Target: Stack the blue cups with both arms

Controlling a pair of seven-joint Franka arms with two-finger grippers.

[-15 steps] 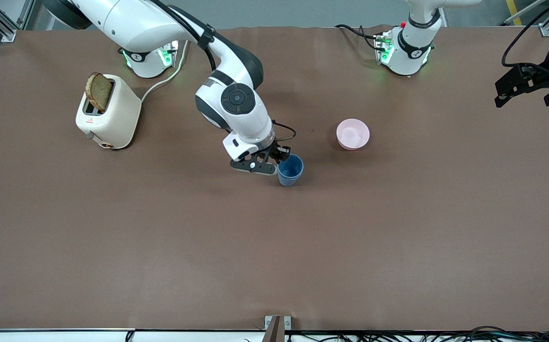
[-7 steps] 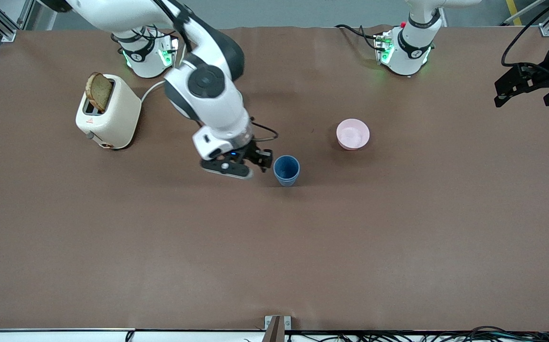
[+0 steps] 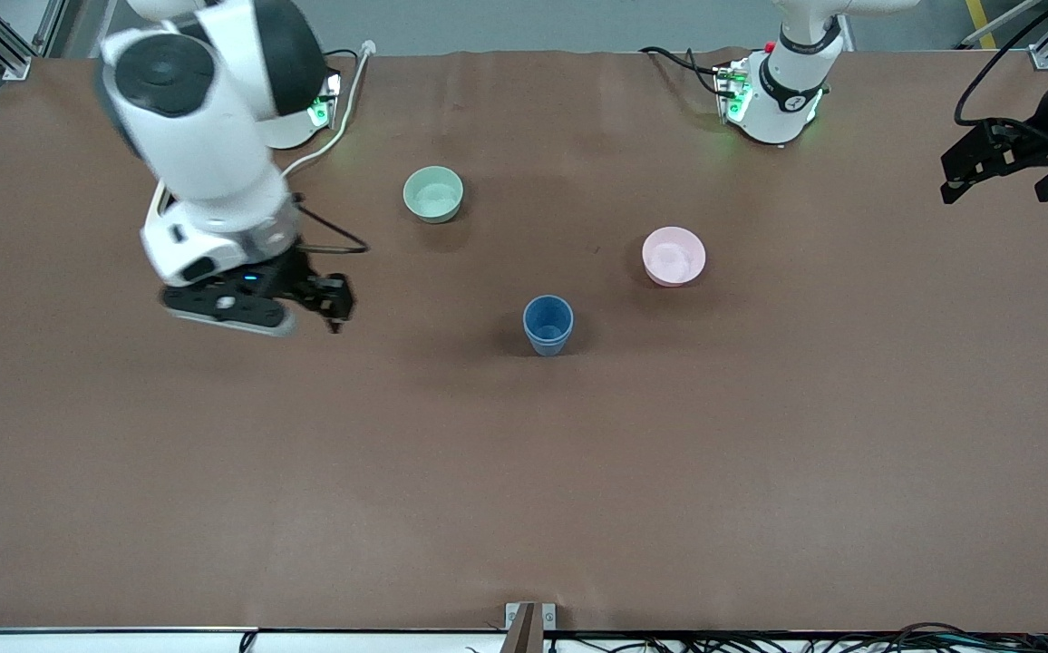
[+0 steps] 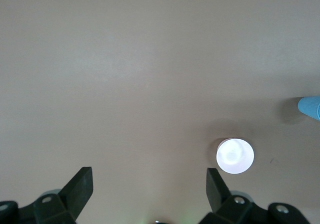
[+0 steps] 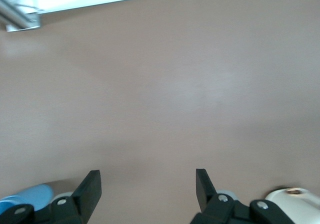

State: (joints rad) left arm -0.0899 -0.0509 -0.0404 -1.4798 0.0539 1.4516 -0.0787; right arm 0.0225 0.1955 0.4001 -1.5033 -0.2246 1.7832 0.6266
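Front view: the blue cups [image 3: 548, 324] stand upright near the middle of the brown tabletop [image 3: 578, 472], one nested inside the other so that only a double rim line shows, with no gripper touching them. The pink bowl [image 3: 673, 256] sits near them, farther from the front camera and toward the left arm's end of the tabletop; the pale green bowl [image 3: 433, 194] sits farther still from the camera, toward the right arm's end. The right gripper [image 3: 329, 304] hangs in the air over bare tabletop toward the right arm's end, well apart from the cups, and carries nothing. In the right wrist view the right gripper [image 5: 148, 184] has its fingers [image 5: 90, 186] spread wide with only tabletop between them; a blue cup [image 5: 27, 196] shows at the picture's edge beside one finger, and a cream object [image 5: 295, 198], not identifiable here, shows at the other edge. The left gripper [image 3: 995, 163] waits at the edge of the tabletop at the left arm's end. In the left wrist view the left gripper [image 4: 149, 181] likewise has its fingers [image 4: 80, 186] released and wide apart, empty, with the pink bowl [image 4: 235, 155] appearing washed-out white and part of a blue cup [image 4: 310, 107] at the picture's edge.
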